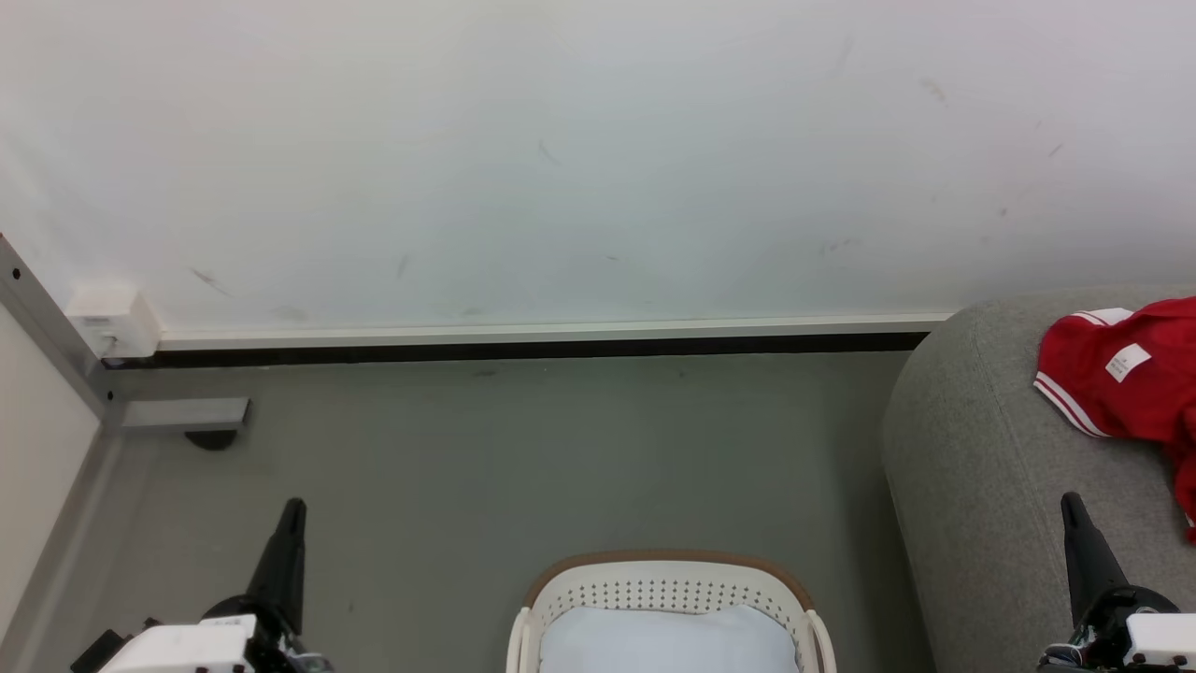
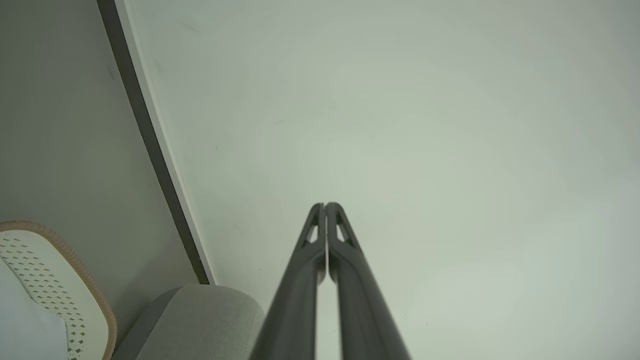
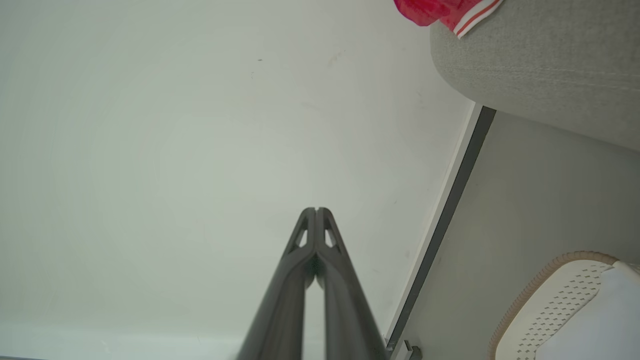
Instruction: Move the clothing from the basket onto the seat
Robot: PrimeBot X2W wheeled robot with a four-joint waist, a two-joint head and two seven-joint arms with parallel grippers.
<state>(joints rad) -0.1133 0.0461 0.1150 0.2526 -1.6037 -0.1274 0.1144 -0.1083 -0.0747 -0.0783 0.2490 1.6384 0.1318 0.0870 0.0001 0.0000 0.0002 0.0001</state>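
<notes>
Plain room corner: pale wall, grey floor

The back wall [image 1: 598,140] is flat white and a bit scruffy, with small dark scuff marks [image 1: 207,279] low down and a few more up toward the right. A white skirting strip [image 1: 561,333] runs along its foot, and right under that a thin black band [image 1: 523,351] meets the floor [image 1: 523,449], which is smooth, matte grey-green. In the left corner a little white box [image 1: 114,321] sits just above the skirting, beside a grey metal post [image 1: 47,318] that edges a cream panel [image 1: 37,486]. A short metal foot [image 1: 182,412] sticks out along the floor, with a dark pad [image 1: 211,439] under it. The light is soft and even.
</notes>
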